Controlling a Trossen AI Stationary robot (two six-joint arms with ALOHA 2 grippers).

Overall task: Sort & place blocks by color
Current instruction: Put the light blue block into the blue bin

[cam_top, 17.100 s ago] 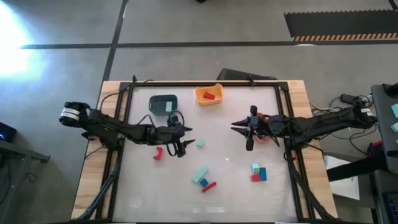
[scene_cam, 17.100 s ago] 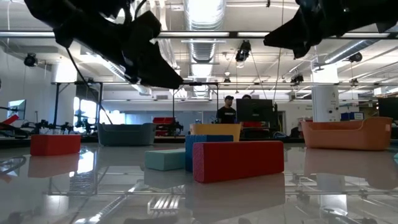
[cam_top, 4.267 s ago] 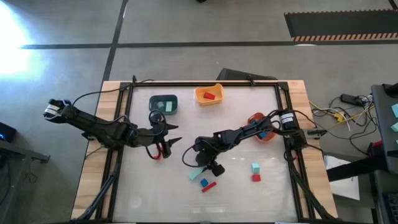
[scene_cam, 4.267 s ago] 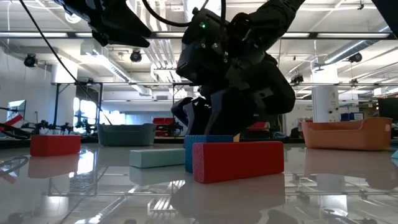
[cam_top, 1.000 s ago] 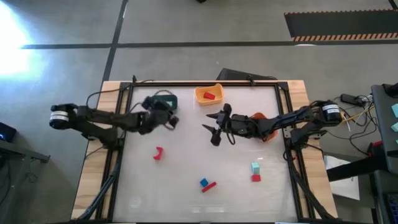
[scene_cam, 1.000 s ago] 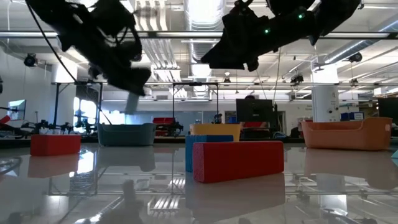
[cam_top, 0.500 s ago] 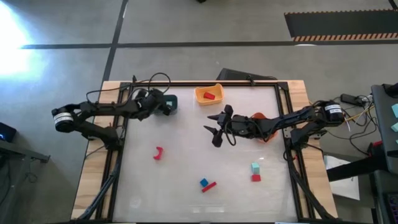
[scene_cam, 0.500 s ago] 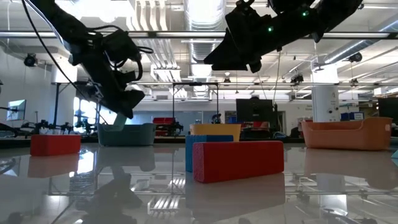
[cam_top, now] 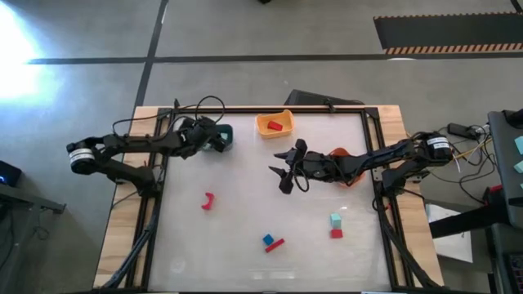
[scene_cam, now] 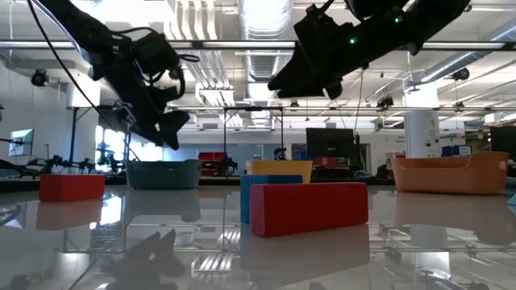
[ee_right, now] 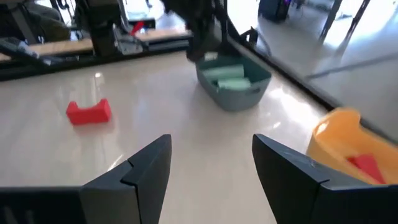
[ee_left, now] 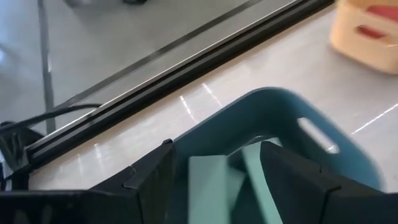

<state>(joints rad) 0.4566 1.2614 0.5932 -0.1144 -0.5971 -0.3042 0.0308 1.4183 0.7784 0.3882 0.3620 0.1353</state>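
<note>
Left gripper (ee_left: 214, 186) is hovering over the dark teal plastic bin (cam_top: 221, 137) at about 11 o'clock on the pale glossy surface (cam_top: 245, 261), jaws spread and empty. Pale mint green blocks (ee_left: 214, 177) are lying in the bin right below them, so that drop looks done.

Right gripper (cam_top: 282, 173) is hanging mid-surface, just right of centre, jaws open and holding nothing, pointing toward 9 o'clock.

Sorted, judging from how things lie:
- mint blocks in the teal bin, also visible from the right wrist (ee_right: 227, 76)
- one red block (cam_top: 275, 126) in the yellow-orange plastic bin (cam_top: 274, 124) at 12 o'clock
- orange plastic bin (cam_top: 339, 167) at 3 o'clock is sitting under the right arm; contents mostly hidden

Loose on the surface:
- red arch block (cam_top: 207, 201) at about 8 o'clock
- small blue cube (cam_top: 267, 240) touching a red bar block (cam_top: 275, 244) at 6 o'clock
- mint cube (cam_top: 335, 220) just above a small red cube (cam_top: 335, 233) at 4 o'clock

Five pieces left by my count; roughly past halfway.
</note>
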